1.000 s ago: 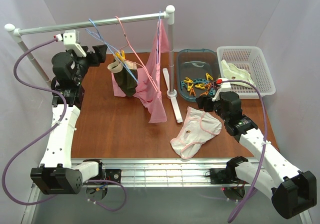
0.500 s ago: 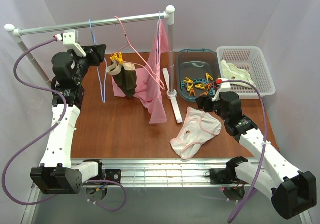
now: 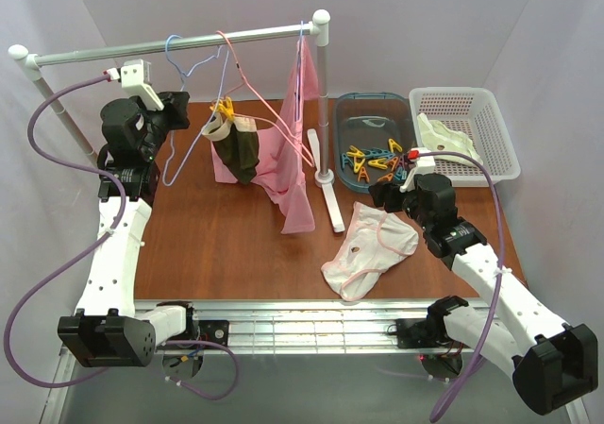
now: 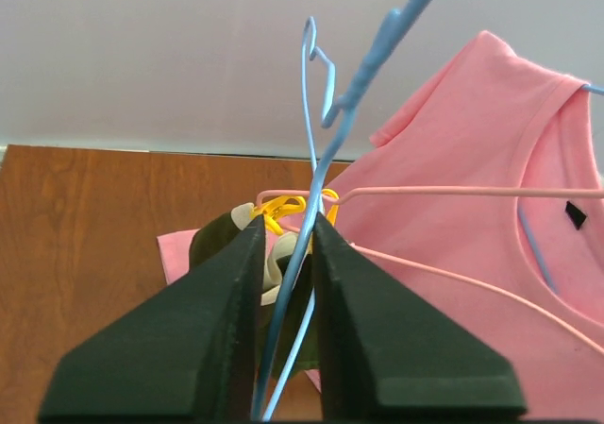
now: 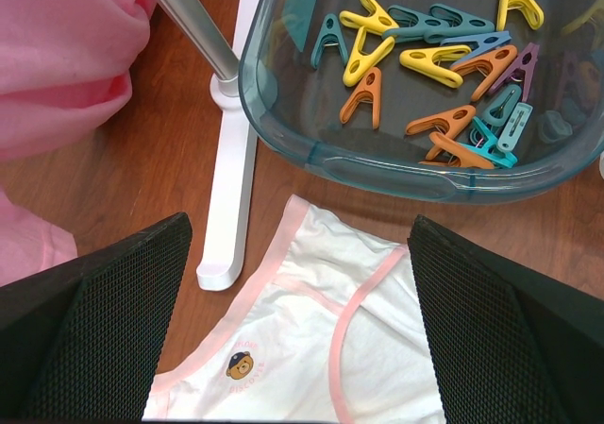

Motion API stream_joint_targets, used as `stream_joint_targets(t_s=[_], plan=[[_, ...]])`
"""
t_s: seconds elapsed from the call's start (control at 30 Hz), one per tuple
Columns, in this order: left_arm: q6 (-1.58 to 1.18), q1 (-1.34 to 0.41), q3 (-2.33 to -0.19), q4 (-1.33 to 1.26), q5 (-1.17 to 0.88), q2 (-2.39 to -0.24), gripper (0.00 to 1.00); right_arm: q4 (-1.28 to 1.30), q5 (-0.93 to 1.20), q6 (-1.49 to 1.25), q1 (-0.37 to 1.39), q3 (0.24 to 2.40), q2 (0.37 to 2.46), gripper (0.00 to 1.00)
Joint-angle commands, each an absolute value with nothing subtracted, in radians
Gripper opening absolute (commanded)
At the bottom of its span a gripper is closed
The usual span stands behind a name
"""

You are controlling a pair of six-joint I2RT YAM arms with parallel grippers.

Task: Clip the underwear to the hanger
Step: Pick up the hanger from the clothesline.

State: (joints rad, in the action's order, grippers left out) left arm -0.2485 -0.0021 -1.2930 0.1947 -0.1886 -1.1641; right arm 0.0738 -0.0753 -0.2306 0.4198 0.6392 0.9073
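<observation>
We found the underwear (image 3: pixel 370 249) flat on the worktop (image 3: pixel 236 245), its long axis slanting near-left, just beneath our open right hand (image 3: pixel 387 195). The hanger (image 4: pixel 366 68) hung well apart on the rail (image 3: pixel 189 43), swinging free of our left hand (image 4: pixel 286 230).

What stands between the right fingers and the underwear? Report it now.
Nothing visible. The right fingers hang open just above the underwear, which lies on the table. The rack's white foot sits to its left and the clothespin tub beyond it, neither in the path.
</observation>
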Motion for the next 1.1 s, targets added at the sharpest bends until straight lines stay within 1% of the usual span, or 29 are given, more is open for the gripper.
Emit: stream_joint_targets(t_s=[0.0,0.07,0.13,0.17,0.2,0.37,0.5,0.73,0.83,1.07], plan=[[-0.242,-0.002,-1.304,0.225,-0.207,-1.161,0.15,0.061,-0.071,-0.221,0.417,0.629,0.885,0.85],[-0.244,-0.002,-1.304,0.225,-0.216,-1.16,0.09,0.061,-0.071,-0.221,0.417,0.63,0.89,0.85],[-0.247,-0.002,-1.304,0.222,-0.224,-1.158,0.05,0.06,-0.069,-0.221,0.417,0.63,0.893,0.84],[-0.25,-0.002,-1.302,0.218,-0.23,-1.154,0.01,0.061,-0.068,-0.221,0.417,0.63,0.893,0.84],[-0.255,-0.002,-1.299,0.215,-0.233,-1.149,0.0,0.061,-0.069,-0.221,0.417,0.629,0.894,0.84],[-0.276,-0.002,-1.273,0.144,-0.248,-1.109,0.0,0.06,-0.069,-0.221,0.417,0.63,0.899,0.84],[-0.285,-0.002,-1.293,0.111,-0.261,-1.104,0.0,0.058,-0.067,-0.222,0.417,0.634,0.907,0.84],[-0.304,-0.002,-1.292,0.097,-0.227,-1.074,0.0,0.057,-0.072,-0.219,0.417,0.637,0.92,0.84],[-0.319,-0.002,-1.217,0.066,-0.212,-1.017,0.0,0.055,-0.072,-0.219,0.417,0.643,0.931,0.84],[-0.37,-0.002,-1.005,0.043,-0.167,-0.77,0.0,0.04,-0.06,-0.219,0.417,0.641,0.956,0.84]])
